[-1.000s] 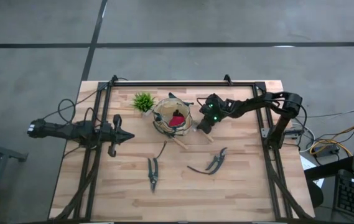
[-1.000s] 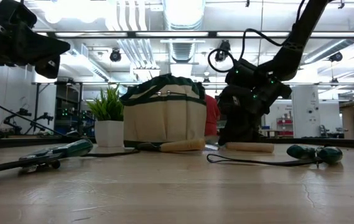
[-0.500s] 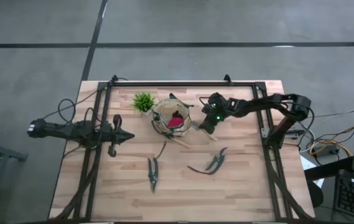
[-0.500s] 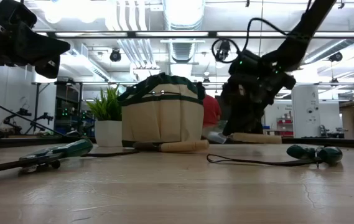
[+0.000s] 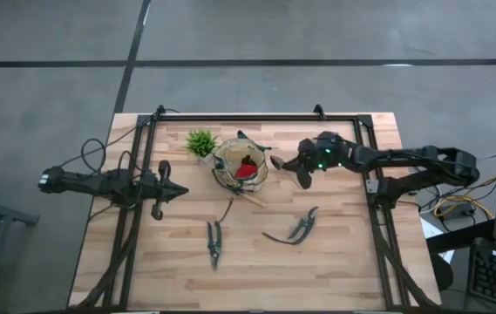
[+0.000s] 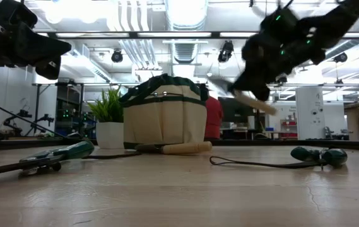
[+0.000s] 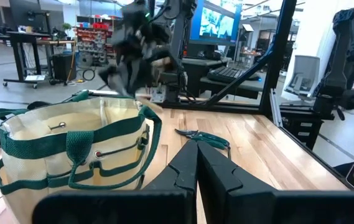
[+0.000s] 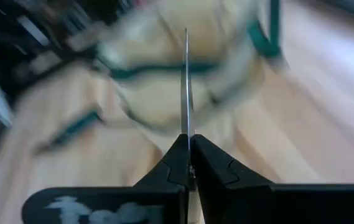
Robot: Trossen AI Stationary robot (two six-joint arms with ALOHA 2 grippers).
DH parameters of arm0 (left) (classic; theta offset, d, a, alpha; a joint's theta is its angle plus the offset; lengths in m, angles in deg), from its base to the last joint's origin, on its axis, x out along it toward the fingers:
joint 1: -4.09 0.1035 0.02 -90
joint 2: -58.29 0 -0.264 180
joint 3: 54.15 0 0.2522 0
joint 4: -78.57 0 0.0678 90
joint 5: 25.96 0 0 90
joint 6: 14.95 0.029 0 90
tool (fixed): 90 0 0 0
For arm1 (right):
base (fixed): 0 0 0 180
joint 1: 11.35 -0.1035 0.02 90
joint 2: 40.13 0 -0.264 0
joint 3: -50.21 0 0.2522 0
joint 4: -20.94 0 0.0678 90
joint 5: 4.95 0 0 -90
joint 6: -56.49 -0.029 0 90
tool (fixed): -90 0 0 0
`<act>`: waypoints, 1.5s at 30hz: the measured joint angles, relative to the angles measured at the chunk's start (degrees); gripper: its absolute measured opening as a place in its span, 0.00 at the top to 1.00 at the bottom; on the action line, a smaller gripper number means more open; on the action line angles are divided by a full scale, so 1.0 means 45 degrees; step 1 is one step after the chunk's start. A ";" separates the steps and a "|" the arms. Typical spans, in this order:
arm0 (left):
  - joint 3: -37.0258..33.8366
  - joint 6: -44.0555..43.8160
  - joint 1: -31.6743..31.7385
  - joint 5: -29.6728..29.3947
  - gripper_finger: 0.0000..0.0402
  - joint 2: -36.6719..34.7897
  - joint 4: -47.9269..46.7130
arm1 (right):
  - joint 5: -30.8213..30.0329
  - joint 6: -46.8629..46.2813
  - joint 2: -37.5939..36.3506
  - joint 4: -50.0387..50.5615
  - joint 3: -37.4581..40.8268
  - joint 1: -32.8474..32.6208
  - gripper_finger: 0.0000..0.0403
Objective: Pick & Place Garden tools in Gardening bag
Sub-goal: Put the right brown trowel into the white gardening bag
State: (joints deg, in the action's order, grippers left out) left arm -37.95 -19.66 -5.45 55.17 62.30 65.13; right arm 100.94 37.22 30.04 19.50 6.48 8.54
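The right gripper (image 8: 188, 163) is seen with its two dark fingers (image 8: 217, 171) pressed together on a thin metal blade (image 8: 186, 87), viewed edge-on and standing straight out from between the jaws. Beyond the blade, a tan gardening bag (image 8: 183, 68) with green trim is shown, heavily blurred, on the pale wooden tabletop (image 8: 313, 124).

- My desk (image 5: 335, 253) is pale wood, filling the middle of the high view.
- A small green potted plant (image 5: 200, 142) stands upper left of centre.
- Grey floor (image 5: 47, 61) surrounds everything.
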 joint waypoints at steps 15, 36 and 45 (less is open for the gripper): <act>0.0000 0.0000 0.0000 0.0000 0.98 0.0000 0.0000 | -0.3920 0.1551 0.1200 -1.0249 0.2479 -0.2441 0.98; 0.0000 0.0000 0.0003 0.0000 0.98 0.0000 0.0000 | -0.4836 0.4372 0.5628 -1.4358 0.0221 -0.3199 0.98; 0.0000 -0.0001 0.0005 -0.0003 0.98 0.0000 0.0002 | -0.5000 0.5265 0.6242 -1.4315 -0.0228 -0.3202 0.98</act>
State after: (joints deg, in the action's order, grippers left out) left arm -37.95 -19.67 -5.43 55.16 62.30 65.14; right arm 78.44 60.92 58.13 -44.92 5.45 -5.87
